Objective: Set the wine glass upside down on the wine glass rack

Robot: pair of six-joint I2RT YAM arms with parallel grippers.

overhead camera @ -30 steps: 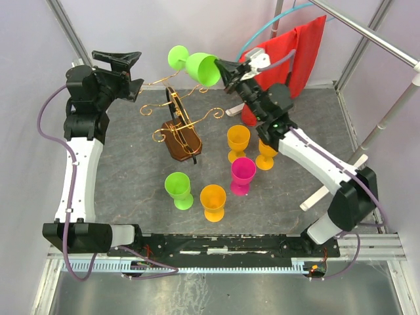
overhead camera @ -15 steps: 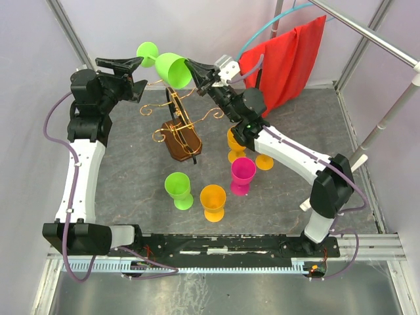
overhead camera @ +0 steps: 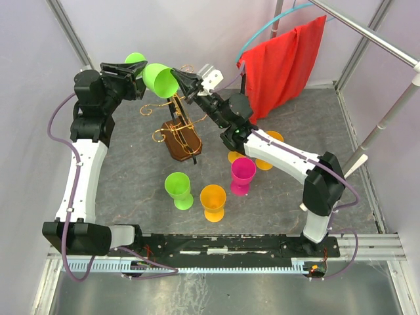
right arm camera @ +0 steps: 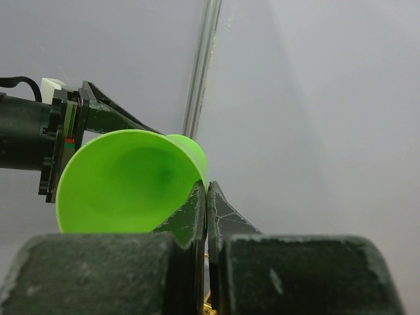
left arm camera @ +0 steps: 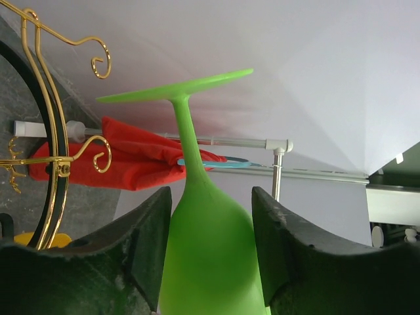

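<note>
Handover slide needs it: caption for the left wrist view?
Left hand with a finger either side of the green glass, stem and foot above, rack at left.

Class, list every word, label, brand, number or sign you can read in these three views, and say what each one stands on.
None: no view shows any text that can be read.
The green wine glass, the wine glass rack, the pink cup and the red cloth carry no lettering.
The left arm and right arm show no legible label or number.
</note>
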